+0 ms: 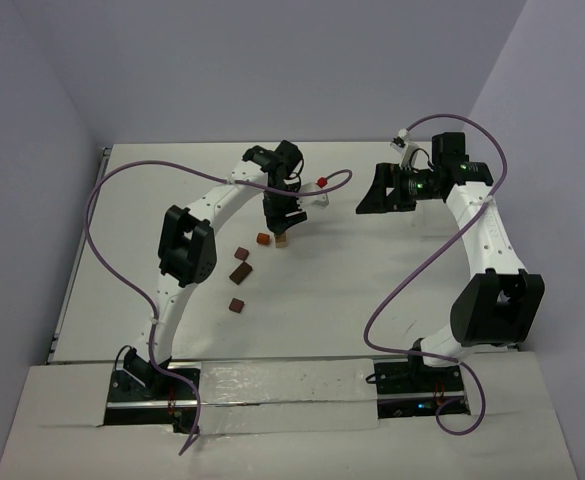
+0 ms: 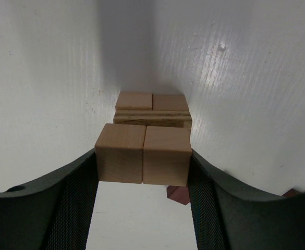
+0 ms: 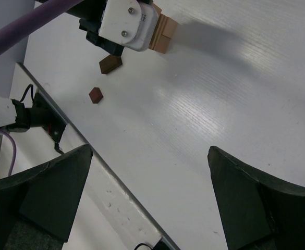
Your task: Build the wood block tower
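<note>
1. Left hand [image 2: 142, 174] stands half-open, pinching two tan wood blocks [image 2: 142, 153] side by side between its fingers; right hand [image 3: 147, 198] gapes wide, holding nothing.
2. We see the tower [image 2: 152, 109] just beyond the held pair, low on the desk [image 1: 372, 270]; dark blocks [image 1: 240, 272] lie loose nearby.
3. We judge the cubes light, rigid and smooth. Squeeze the flat outer faces squarely, lest the pair hinge at its seam.

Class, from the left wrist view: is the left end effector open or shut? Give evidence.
The left end effector is shut on two tan wood blocks; its fingers touch the pair's outer sides.
</note>
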You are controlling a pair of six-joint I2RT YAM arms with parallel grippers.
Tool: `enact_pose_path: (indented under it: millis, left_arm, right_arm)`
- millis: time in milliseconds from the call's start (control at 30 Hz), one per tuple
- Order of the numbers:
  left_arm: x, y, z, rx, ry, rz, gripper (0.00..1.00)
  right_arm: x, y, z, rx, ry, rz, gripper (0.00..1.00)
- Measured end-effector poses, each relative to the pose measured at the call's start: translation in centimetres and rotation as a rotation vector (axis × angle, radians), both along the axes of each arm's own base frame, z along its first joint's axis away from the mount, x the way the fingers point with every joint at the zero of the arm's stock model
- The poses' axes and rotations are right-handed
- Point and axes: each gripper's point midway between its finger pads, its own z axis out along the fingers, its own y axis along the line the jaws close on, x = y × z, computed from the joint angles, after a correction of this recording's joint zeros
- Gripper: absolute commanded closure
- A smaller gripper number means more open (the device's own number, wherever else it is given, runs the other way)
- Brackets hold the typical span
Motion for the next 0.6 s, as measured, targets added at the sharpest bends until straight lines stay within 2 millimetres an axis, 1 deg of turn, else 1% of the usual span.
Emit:
enact_pose_path:
  millis: [600]
  left_arm:
    - [-0.21, -0.28, 0.0, 0.0, 0.0, -0.008, 0.65]
  right_arm:
    - [0.12, 0.0, -0.21, 0.001, 0.011, 0.0, 0.0]
